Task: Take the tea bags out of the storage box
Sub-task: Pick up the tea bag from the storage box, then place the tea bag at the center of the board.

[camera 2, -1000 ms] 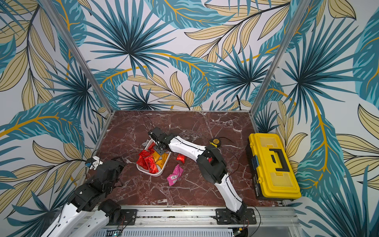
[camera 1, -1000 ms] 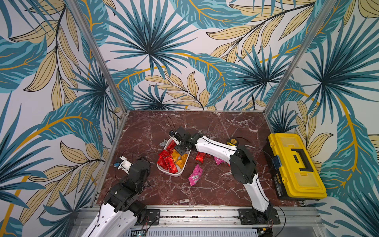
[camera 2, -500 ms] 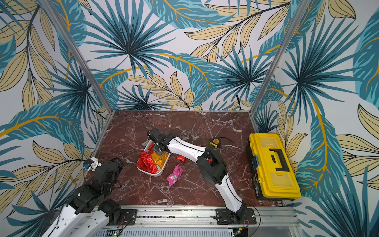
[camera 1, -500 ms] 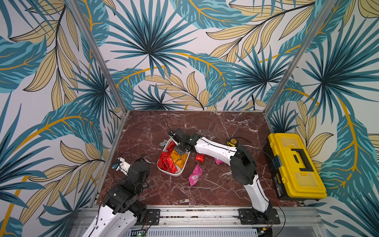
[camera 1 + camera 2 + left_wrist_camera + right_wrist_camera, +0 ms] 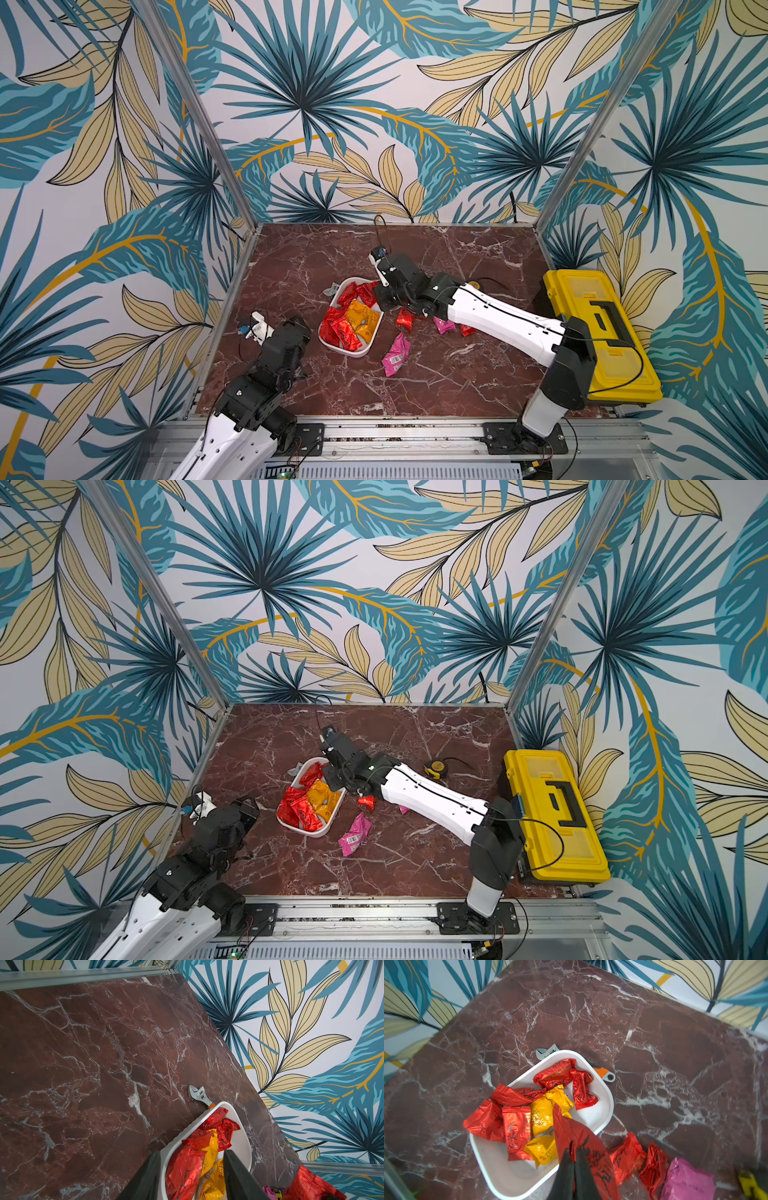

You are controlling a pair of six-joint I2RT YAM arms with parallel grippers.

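Marble tabletop (image 5: 311, 257), red-brown with white veins, is serving as the work surface. Wallpaper printed with teal and tan palm leaves is enclosing it on three sides, and bare metal posts (image 5: 199, 112) are rising at the two back corners. A yellow toolbox (image 5: 598, 332) is sitting at the right edge, and a tape measure (image 5: 435, 768) is lying near it.

The storage box (image 5: 345, 353) is lying left of centre. Its long axis is running roughly from the front edge toward the back wall, with the far end leaning slightly right. An adjustable wrench (image 5: 198, 1095) is passing under that far end. Red and orange-yellow tea bags (image 5: 517, 1126) are filling the box. Three more red ones and two pink ones are lying on the marble to its right.

The right gripper (image 5: 574, 1157) is hovering over the box's right rim with its jaws pressed together, pinching a red tea bag (image 5: 583, 1140). The left gripper (image 5: 192, 1159) is standing just beside the box's left side, jaws partway apart and gripping nothing.
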